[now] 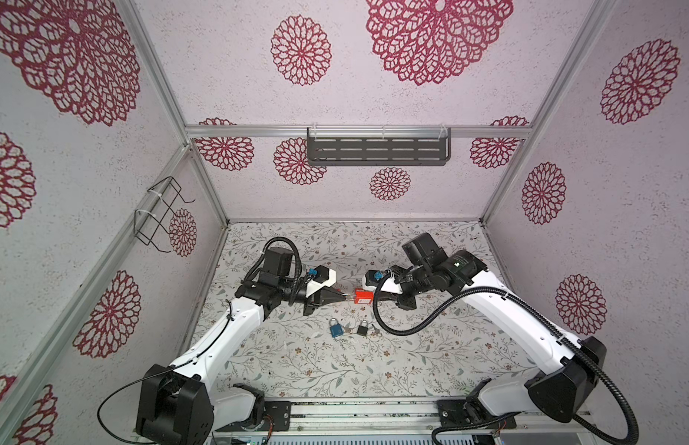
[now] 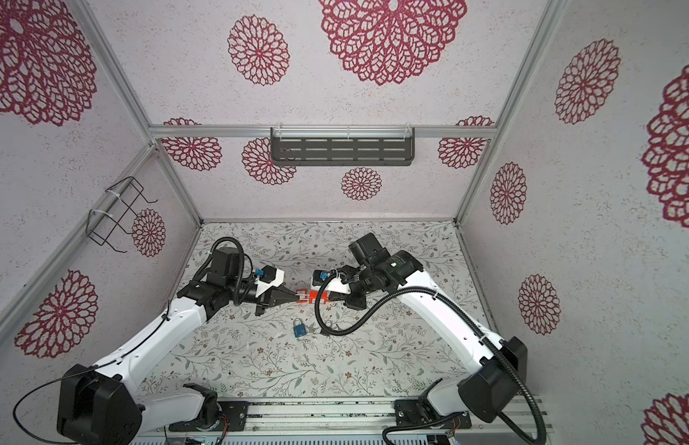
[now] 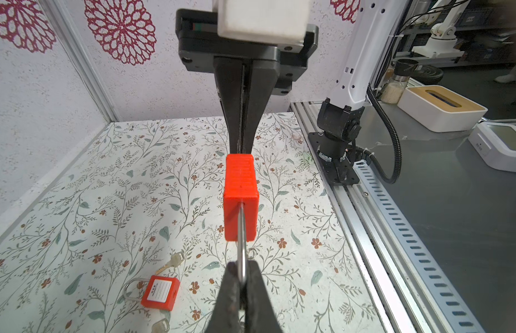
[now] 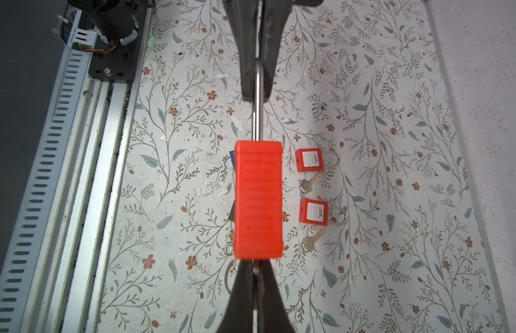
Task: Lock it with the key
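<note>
The left tool is pinching the loop of the red lock. The right tool is squeezing shut at its bottom, probably on the hidden key. The lock is hanging over the table's middle, looking hard and slippery; the loop is giving a good hold. Spare locks are lying underneath, walls well apart.

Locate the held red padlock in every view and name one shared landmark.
Top view: red padlock mid-frame, just below centre.
Top view: red padlock mid-frame, slightly left of centre.
Left wrist: red padlock centre.
Right wrist: red padlock centre.
Landmark: left gripper clamping its shackle, visible in all four.
</note>
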